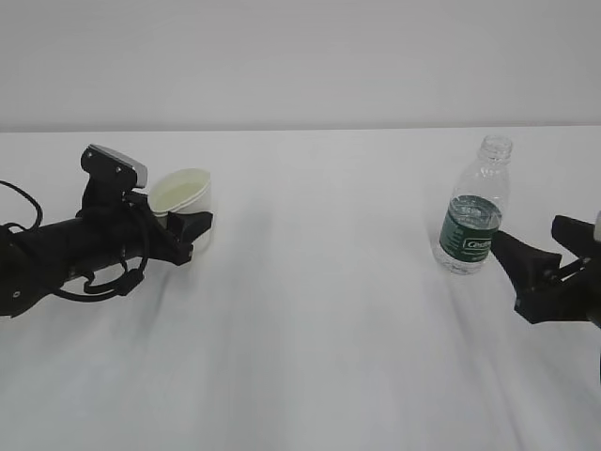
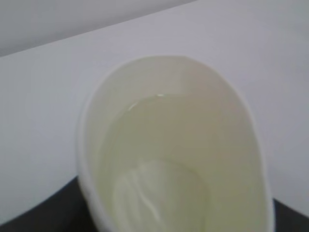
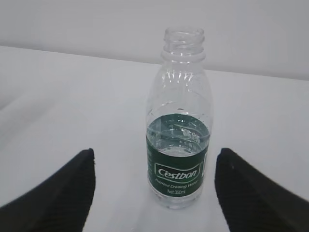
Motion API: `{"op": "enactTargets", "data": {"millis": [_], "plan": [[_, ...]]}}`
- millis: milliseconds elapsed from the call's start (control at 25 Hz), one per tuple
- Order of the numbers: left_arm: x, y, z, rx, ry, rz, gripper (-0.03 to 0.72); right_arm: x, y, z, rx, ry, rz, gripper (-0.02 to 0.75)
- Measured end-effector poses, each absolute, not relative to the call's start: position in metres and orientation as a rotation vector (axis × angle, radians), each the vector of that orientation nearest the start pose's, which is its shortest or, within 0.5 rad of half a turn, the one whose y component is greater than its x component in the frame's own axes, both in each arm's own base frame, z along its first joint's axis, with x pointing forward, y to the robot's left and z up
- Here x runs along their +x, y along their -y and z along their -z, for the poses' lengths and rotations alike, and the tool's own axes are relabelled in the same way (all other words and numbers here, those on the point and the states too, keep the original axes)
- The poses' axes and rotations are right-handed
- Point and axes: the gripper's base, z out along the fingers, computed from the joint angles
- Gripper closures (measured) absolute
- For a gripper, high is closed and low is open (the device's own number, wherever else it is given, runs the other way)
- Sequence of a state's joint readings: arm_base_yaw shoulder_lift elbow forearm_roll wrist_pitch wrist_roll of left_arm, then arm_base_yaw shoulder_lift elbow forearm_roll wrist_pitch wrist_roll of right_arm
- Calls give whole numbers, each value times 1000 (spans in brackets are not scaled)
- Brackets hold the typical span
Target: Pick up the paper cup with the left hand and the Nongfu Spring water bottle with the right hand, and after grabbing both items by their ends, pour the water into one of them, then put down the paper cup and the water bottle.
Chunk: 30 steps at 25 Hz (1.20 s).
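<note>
Both sets of jaws are doing different things right now. Over on the left hand (image 1: 192,228), the black fingers (image 1: 199,222) are sitting on either side of the paper cup (image 1: 183,193) and squeezing it, since in the left wrist view the rim of the paper cup (image 2: 174,145) is looking pressed into an oval instead of a circle. That cup is sitting around 9 o'clock on the white table (image 1: 310,310), tilting a little toward the camera, and its cream inside is showing. Looks like some clear liquid is pooling in the bottom, but honestly it's blurry up close so I'm not swearing to it.

On the right hand (image 1: 526,268), the jaws are standing wide apart and gripping nothing. From the right wrist view the two black fingertips (image 3: 63,193) are framing the C'estbon water bottle (image 3: 179,125) at 8 and 4 o'clock without touching it. In the exterior view the bottle (image 1: 475,209) is standing upright around 3 o'clock on the table, cap off, just beside that gripper's tip. The water (image 3: 178,135) is sitting low, with its surface just above the top of the dark green label (image 3: 177,171).
</note>
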<state>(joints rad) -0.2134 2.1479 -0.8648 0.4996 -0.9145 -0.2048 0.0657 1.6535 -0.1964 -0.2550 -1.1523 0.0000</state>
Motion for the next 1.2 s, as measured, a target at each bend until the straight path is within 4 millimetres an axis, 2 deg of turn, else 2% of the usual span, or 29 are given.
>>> {"op": "enactTargets", "data": {"millis": [240,520,1200], "plan": [[363,113,-85,572,-1816,431,268,218,-36,-140,-316,-1771,-188,159],[362,112,-75,551,-1832,438,268,218,-36,-140,-314,-1771,-189,159],[362,112,-75,548,-1827,439,268,218,-36,-140,-308,-1772,-195,159]]}}
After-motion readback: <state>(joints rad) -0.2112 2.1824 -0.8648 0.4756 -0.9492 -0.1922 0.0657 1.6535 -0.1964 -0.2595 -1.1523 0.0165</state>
